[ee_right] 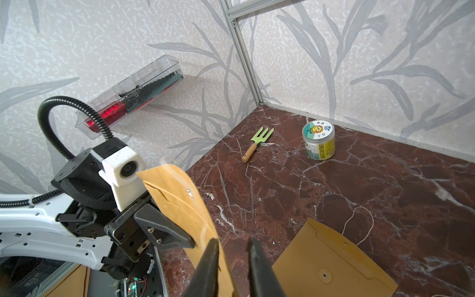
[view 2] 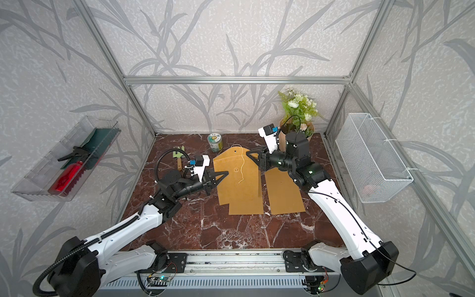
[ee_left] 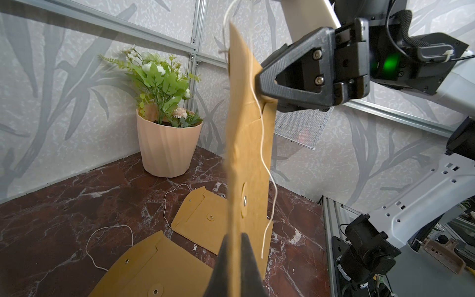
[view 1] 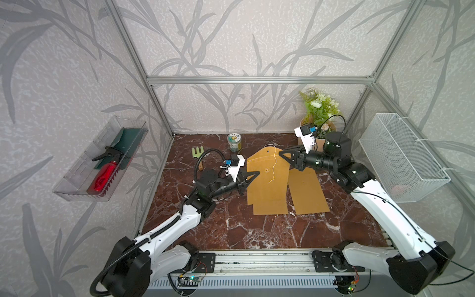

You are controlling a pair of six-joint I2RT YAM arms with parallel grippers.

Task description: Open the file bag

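The left gripper clenched the bag by its side, holding it clear of the table, string dangling. The right gripper straddled the flap edge, a gap showing; whether it pinched was unclear. Only the wrist views showed the bag raised; in both top views it looked flat beside a second bag.

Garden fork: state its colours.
The garden fork has a light green head and a tan wooden handle; clearest in the right wrist view.
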